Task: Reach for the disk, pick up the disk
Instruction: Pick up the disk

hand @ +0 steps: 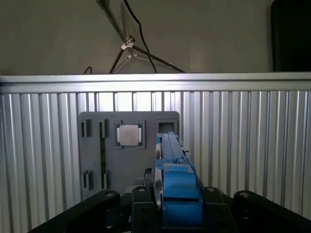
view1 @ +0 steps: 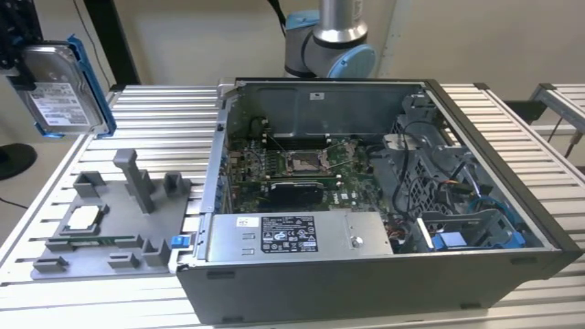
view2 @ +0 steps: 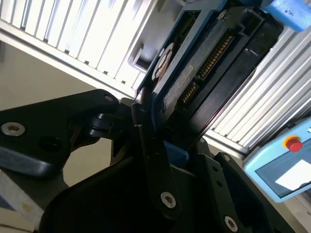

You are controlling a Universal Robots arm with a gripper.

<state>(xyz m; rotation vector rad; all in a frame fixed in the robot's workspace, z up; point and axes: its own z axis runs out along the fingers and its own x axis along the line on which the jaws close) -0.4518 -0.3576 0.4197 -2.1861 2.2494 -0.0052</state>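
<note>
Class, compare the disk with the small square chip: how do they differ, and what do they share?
The disk hangs in the air, clamped in the gripper; the chip lies flat on the grey tray. The disk is larger, rectangular, blue-framed; the chip is small and square. Both look silver.

Printed matter, exterior view. I see a white label on the face of the disk [view1: 59, 96] and a black-and-white label on the power-supply box [view1: 288, 234] (also a small white sticker [view1: 318, 95] on the rear wall of the computer case [view1: 366, 110]). I can read no word or number on any.
</note>
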